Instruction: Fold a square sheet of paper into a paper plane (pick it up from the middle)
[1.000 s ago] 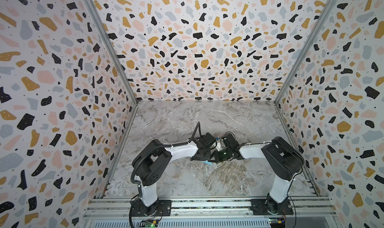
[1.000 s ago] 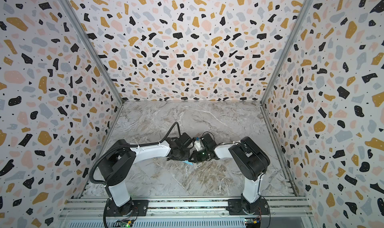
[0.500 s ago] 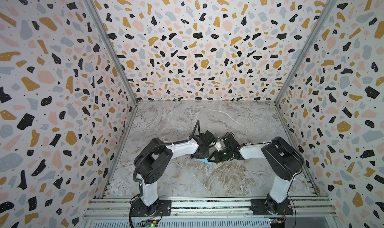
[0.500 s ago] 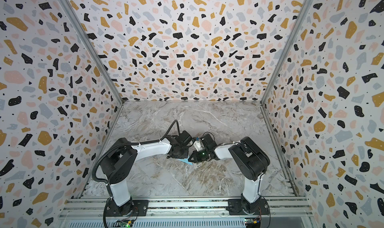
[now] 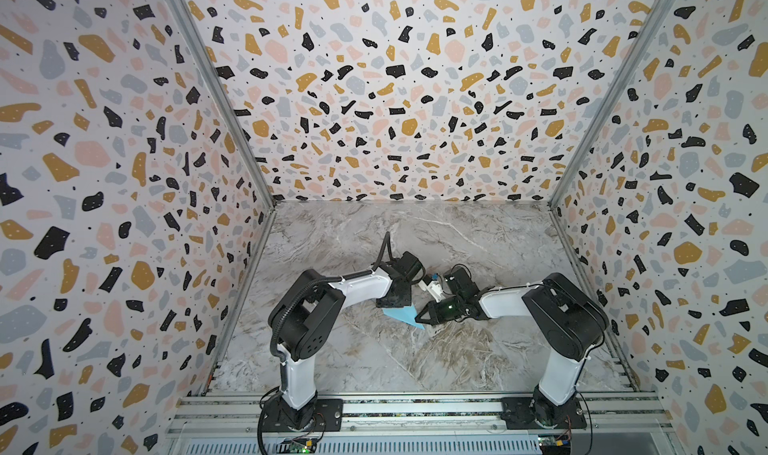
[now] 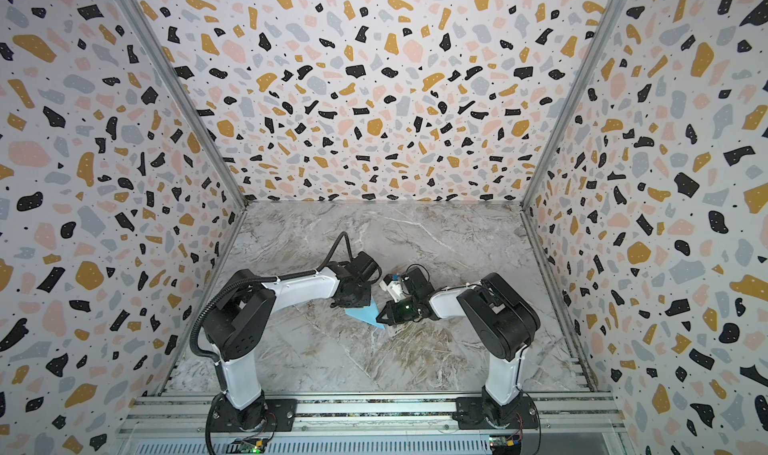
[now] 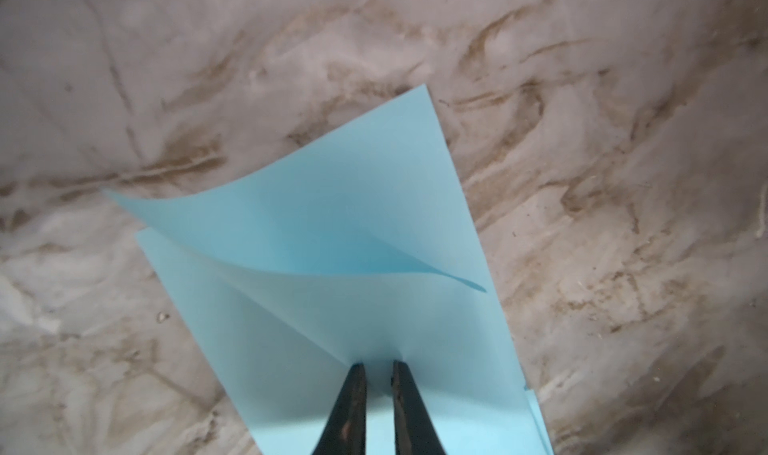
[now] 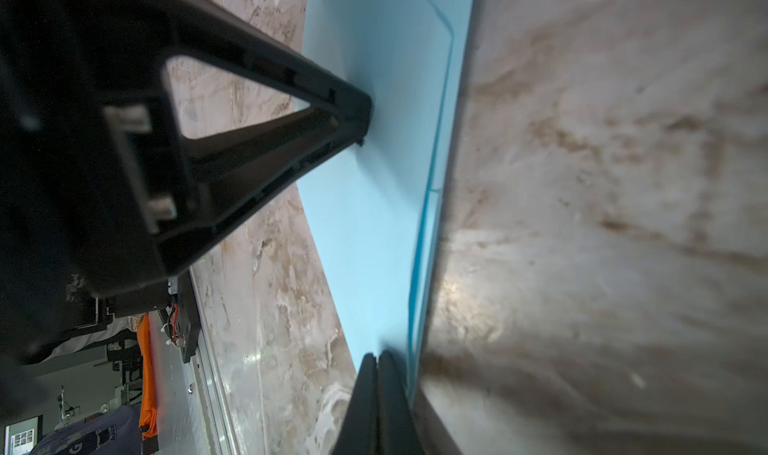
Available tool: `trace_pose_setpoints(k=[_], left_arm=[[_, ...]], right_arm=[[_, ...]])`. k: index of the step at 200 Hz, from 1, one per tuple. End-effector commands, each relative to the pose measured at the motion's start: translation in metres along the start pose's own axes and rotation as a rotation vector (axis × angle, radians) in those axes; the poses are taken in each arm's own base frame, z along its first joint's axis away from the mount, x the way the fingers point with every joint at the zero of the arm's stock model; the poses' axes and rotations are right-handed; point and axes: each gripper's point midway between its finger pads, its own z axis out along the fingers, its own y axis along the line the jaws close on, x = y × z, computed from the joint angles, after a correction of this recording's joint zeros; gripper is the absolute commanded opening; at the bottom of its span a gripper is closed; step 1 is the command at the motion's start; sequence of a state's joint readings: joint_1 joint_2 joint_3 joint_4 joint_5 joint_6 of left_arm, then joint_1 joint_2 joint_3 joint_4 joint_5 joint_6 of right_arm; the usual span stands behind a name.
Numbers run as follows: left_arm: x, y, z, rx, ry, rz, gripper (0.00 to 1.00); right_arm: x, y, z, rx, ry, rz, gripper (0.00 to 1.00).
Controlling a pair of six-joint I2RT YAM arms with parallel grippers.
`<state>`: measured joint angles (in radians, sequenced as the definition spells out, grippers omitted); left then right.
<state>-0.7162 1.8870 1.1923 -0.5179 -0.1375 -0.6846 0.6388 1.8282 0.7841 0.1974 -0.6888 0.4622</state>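
on the grey marble tabletop [image 5: 457, 349] between speckled walls [image 5: 374, 100] lay the thin light blue square sheet of paper [image 5: 401, 315]. right gripper [image 8: 377, 359] was clenched tight; left gripper [image 7: 379, 372], i could not tell.

Matte, smooth sheet of paper [image 7: 332, 224] on a faintly glossy marble-look tabletop [image 7: 623, 141]; fingers [image 7: 349, 411] matte black plastic.
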Motion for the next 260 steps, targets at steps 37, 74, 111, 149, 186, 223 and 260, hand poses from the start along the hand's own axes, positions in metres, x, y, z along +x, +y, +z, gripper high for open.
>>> trace_pose_setpoints(k=[37,74,111,149,186,223,260], left_arm=[[-0.005,0.015,0.011,-0.055,0.010,0.013,0.13],[-0.009,0.025,0.015,-0.078,0.018,0.016,0.12],[-0.015,0.035,0.020,-0.108,0.023,0.022,0.12],[-0.018,0.047,0.023,-0.137,0.027,0.011,0.07],[-0.020,0.058,0.024,-0.170,0.027,0.005,0.06],[-0.025,0.068,0.024,-0.183,0.023,-0.007,0.06],[-0.034,0.077,0.026,-0.194,0.017,-0.015,0.06]], right_arm=[[0.051,-0.057,0.000,0.211,0.117,0.126,0.04],[0.054,-0.061,-0.001,0.228,0.125,0.126,0.04],[0.058,-0.065,0.000,0.240,0.133,0.124,0.04],[0.059,-0.066,-0.001,0.244,0.135,0.125,0.03],[0.059,-0.066,-0.001,0.244,0.134,0.127,0.03],[0.060,-0.066,-0.001,0.245,0.135,0.129,0.03],[0.061,-0.067,-0.001,0.246,0.137,0.131,0.03]])
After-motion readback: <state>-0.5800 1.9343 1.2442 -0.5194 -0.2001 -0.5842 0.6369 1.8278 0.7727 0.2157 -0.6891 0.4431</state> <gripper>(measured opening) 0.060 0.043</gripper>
